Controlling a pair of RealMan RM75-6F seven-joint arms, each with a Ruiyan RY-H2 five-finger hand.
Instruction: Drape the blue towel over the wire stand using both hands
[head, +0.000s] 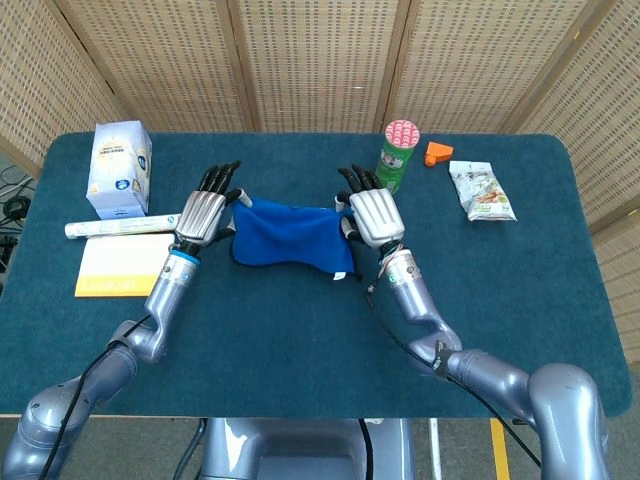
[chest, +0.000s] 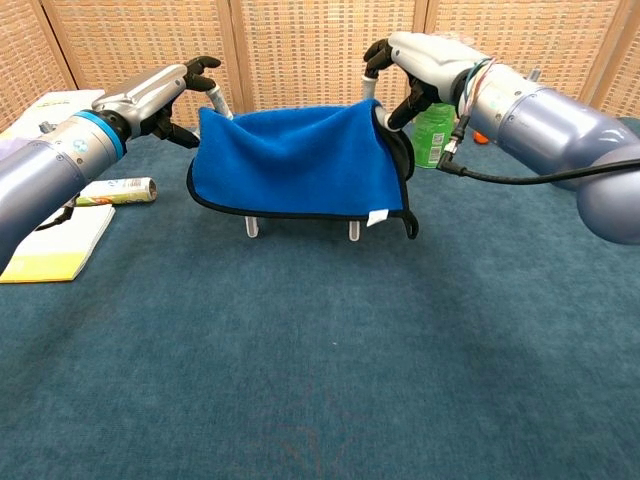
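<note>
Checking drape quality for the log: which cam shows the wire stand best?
Chest view. It shows the wire stand side-on: two feet below the hem of the blue towel. The head view looks down, so the towel hides all of the stand.

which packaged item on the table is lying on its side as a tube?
The rolled tube beside the yellow pad, left of the blue towel; the green canister stands upright.

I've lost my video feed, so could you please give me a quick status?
Left robot hand and right robot hand at the stand's ends, grip unclear. Blue towel draped over wire stand. Nothing obstructing.
</note>
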